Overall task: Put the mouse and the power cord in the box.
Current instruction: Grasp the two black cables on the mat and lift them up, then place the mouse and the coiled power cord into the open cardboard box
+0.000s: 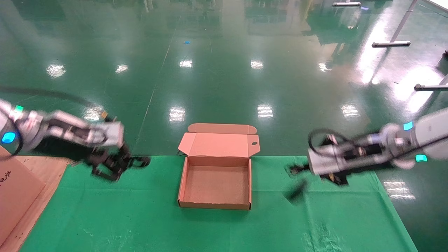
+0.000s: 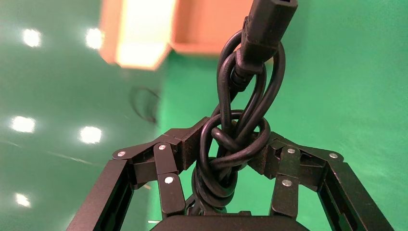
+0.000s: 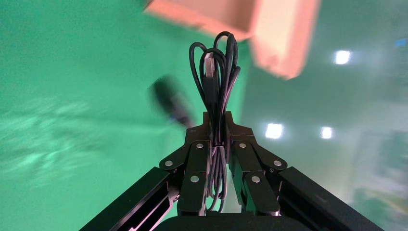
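Note:
The box (image 1: 215, 204) lies open in the middle of the green mat, its lid (image 1: 218, 144) standing up at the far side. It also shows in the left wrist view as the box (image 2: 144, 33) and in the right wrist view as the box (image 3: 269, 29). My left gripper (image 1: 122, 162) hangs left of it, shut on the knotted power cord (image 2: 233, 144), whose connector (image 2: 267, 24) sticks out past the fingers. My right gripper (image 1: 301, 170) is right of the box, shut on the mouse's bundled thin cable (image 3: 214, 72). The mouse (image 1: 296, 191) dangles blurred below it over the mat.
A flat cardboard sheet (image 1: 14, 189) lies on a wooden board (image 1: 45, 168) at the left edge of the green mat (image 1: 140, 217). Beyond the mat is shiny green floor, with white stand legs (image 1: 390, 43) far right.

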Controlling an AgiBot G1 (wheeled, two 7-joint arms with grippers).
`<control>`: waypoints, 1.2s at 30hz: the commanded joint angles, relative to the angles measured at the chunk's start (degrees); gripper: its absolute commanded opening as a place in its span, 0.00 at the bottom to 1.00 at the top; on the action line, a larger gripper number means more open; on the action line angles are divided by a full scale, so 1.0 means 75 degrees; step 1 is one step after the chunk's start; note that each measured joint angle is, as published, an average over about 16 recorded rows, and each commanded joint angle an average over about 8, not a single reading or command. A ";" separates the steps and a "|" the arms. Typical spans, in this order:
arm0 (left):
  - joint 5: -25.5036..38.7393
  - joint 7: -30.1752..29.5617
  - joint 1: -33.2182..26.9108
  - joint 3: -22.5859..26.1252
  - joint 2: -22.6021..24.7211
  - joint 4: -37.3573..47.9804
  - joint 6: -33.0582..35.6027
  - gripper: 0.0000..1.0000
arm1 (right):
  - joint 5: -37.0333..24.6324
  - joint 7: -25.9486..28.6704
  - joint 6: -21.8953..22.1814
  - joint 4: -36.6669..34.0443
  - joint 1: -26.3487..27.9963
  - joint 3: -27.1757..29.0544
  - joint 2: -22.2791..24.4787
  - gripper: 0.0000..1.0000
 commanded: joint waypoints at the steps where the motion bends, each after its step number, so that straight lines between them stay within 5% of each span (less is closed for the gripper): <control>1: -0.0073 -0.0188 -0.0279 -0.0053 0.0147 -0.0307 0.0108 0.00 | 0.0069 0.0280 -0.0124 0.0423 0.0241 0.0094 -0.0006 0.00; 13: -0.0333 0.0747 -0.0535 -0.0193 0.1101 -0.0149 -0.0439 0.00 | -0.0674 0.0518 0.0609 -0.1455 0.1498 -0.0255 -0.2156 0.00; 25: -0.0480 0.1609 -0.0359 -0.0288 0.1612 0.0973 -0.1130 0.00 | -0.0141 -0.0205 0.0764 -0.2636 0.1904 -0.0354 -0.2600 0.00; 36: -0.1167 0.1821 0.2036 -0.0694 0.2379 0.0633 -0.5832 0.00 | 0.0217 -0.0593 0.0791 -0.3170 0.1830 -0.0398 -0.2338 0.00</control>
